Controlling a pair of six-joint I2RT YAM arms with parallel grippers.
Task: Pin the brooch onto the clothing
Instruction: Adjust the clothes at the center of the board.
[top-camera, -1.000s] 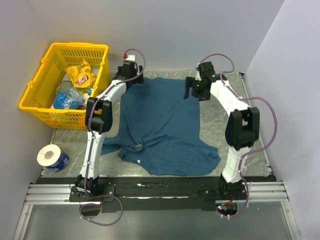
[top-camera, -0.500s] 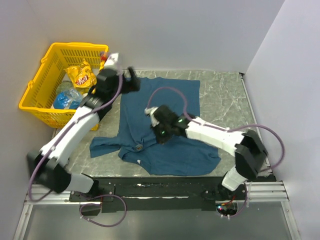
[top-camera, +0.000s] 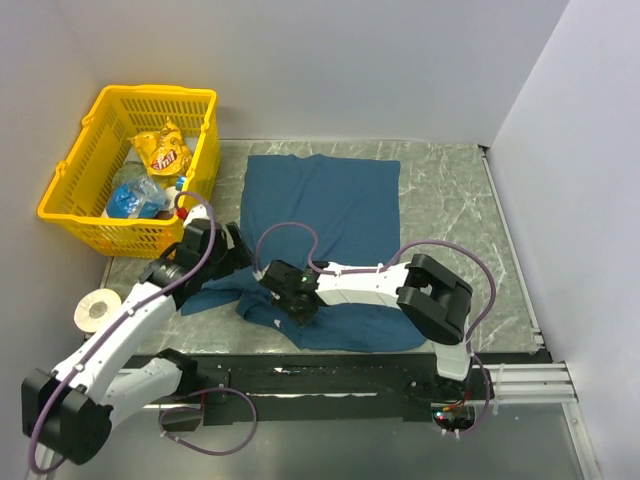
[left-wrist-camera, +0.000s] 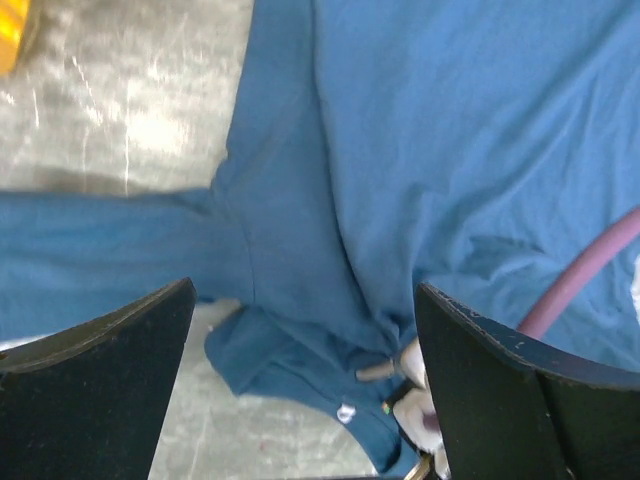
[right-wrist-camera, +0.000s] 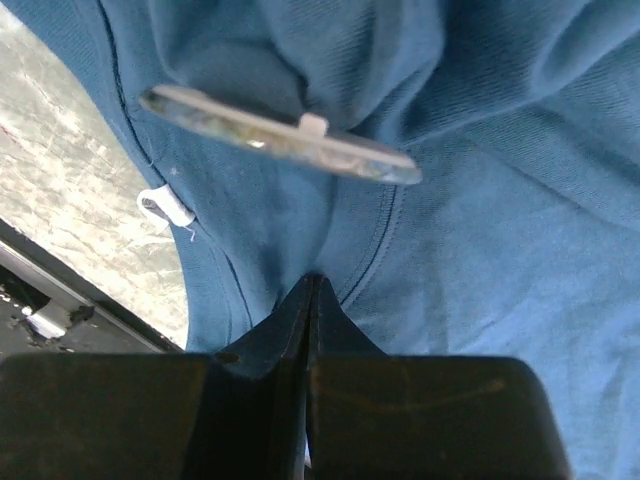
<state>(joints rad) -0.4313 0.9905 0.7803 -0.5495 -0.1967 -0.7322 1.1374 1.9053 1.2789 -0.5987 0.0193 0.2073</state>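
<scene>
Right pincer (right-wrist-camera: 313, 290): closed, fingertips meeting, nothing visibly between them. The tips rest on the clothing (top-camera: 320, 200) at its neck, close to the near edge of the table (top-camera: 450, 200).

Brooch (right-wrist-camera: 280, 135): rests on the fabric just beyond those tips, seen edge-on and not touching them. A small white label (right-wrist-camera: 165, 207) sits near it at the collar.

Left pincer (left-wrist-camera: 300, 330): fingers wide apart, holding nothing, above the sleeve on the table's left side.

Yellow basket (top-camera: 60, 205): at the far left corner.
</scene>
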